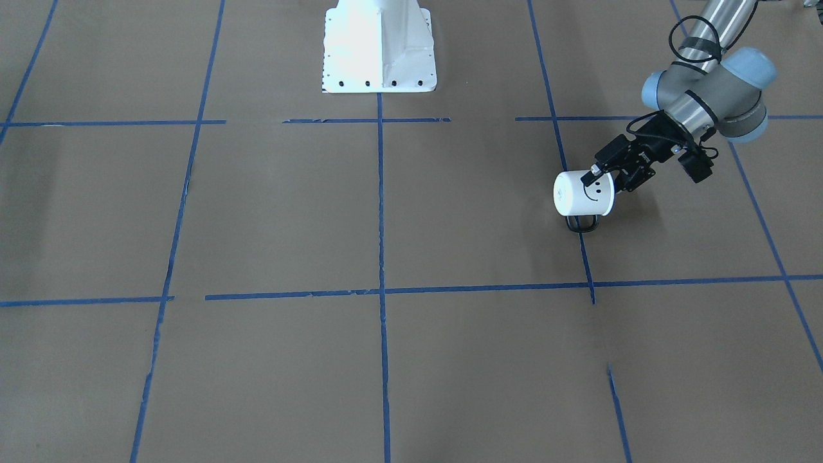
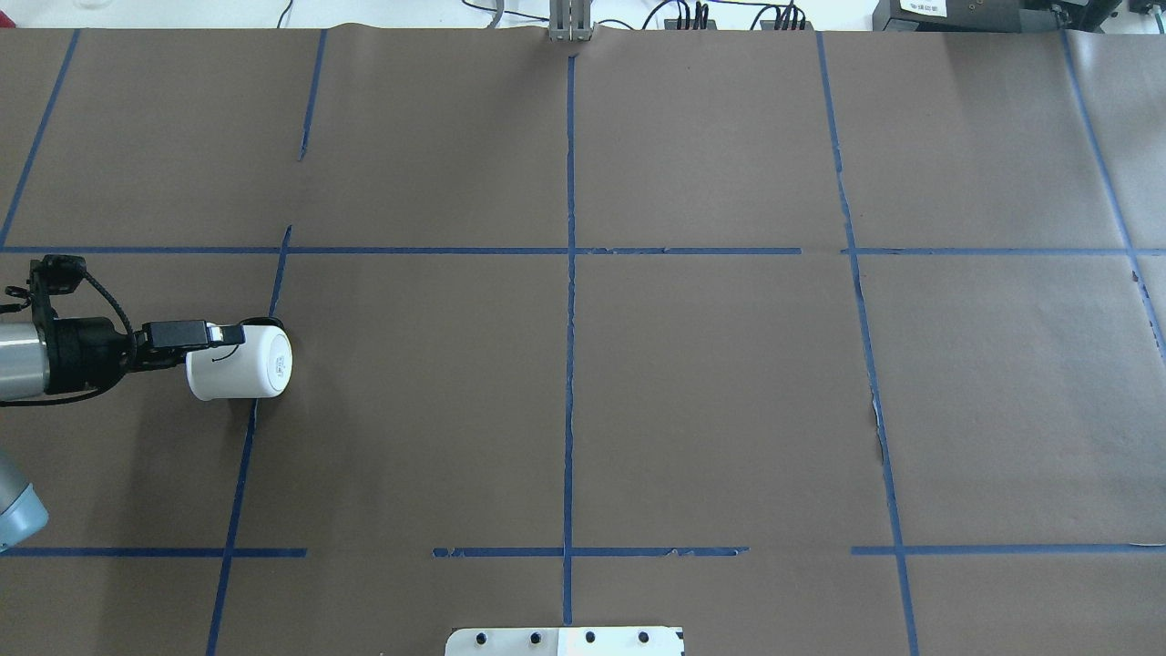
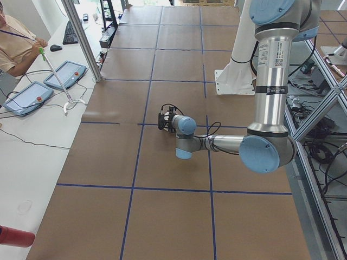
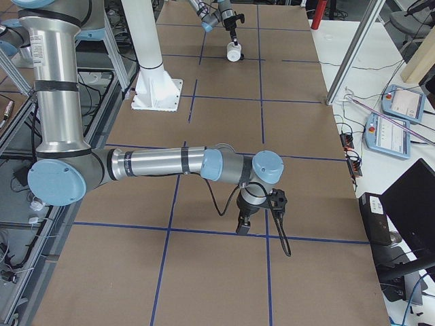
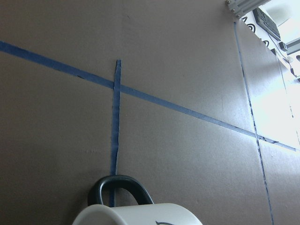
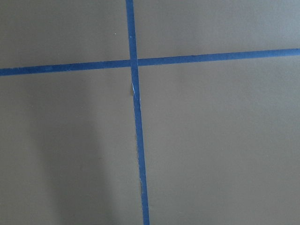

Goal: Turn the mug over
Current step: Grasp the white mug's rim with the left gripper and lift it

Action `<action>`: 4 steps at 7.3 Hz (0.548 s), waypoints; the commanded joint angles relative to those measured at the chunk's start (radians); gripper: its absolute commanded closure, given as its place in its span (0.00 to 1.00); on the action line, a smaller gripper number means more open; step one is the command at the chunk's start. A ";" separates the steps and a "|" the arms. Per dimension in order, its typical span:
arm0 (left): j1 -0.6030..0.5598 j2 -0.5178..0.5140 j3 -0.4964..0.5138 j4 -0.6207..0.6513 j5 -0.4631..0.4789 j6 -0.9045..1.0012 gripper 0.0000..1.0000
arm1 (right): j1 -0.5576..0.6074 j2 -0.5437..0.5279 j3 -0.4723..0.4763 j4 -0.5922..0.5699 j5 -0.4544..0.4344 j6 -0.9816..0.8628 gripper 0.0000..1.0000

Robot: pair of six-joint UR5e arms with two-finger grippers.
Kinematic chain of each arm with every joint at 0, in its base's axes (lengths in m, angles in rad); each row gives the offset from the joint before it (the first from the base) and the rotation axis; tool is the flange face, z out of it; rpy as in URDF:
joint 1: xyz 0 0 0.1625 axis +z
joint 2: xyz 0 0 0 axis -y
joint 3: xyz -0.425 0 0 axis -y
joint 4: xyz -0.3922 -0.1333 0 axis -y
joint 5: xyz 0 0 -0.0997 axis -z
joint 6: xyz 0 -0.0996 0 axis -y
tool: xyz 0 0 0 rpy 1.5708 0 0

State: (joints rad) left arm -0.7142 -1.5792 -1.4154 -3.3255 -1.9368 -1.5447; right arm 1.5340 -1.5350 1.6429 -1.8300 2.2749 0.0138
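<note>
The white mug [image 1: 582,194] with a black smiley face lies on its side, base towards the table's middle and black loop handle [image 1: 582,224] down by the paper. It also shows in the overhead view [image 2: 244,363], far off in the right side view [image 4: 234,53], and its rim and handle show in the left wrist view [image 5: 119,197]. My left gripper [image 1: 604,179] is closing on the mug at its open end, one finger [image 2: 187,333] along the outside wall. My right gripper [image 4: 243,224] shows only in the two side views, pointing down at the table; I cannot tell if it is open or shut.
Brown paper with a blue tape grid [image 2: 570,273] covers the table. The robot's white base plate [image 1: 379,58] stands at the robot's edge. A side table with tablets [image 3: 32,92] and a seated operator [image 3: 16,40] lies beyond the far edge.
</note>
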 commanded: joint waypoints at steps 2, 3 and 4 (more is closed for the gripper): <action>0.003 -0.011 0.000 -0.032 -0.269 -0.006 1.00 | 0.000 0.000 0.000 0.000 0.000 0.000 0.00; -0.007 -0.037 -0.002 -0.034 -0.269 -0.038 1.00 | 0.000 0.000 0.000 0.000 0.000 0.000 0.00; -0.033 -0.103 -0.005 -0.034 -0.269 -0.126 1.00 | 0.000 0.000 0.000 0.000 0.000 0.000 0.00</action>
State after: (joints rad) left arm -0.7231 -1.6224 -1.4171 -3.3584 -2.1921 -1.5926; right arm 1.5340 -1.5355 1.6429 -1.8301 2.2749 0.0138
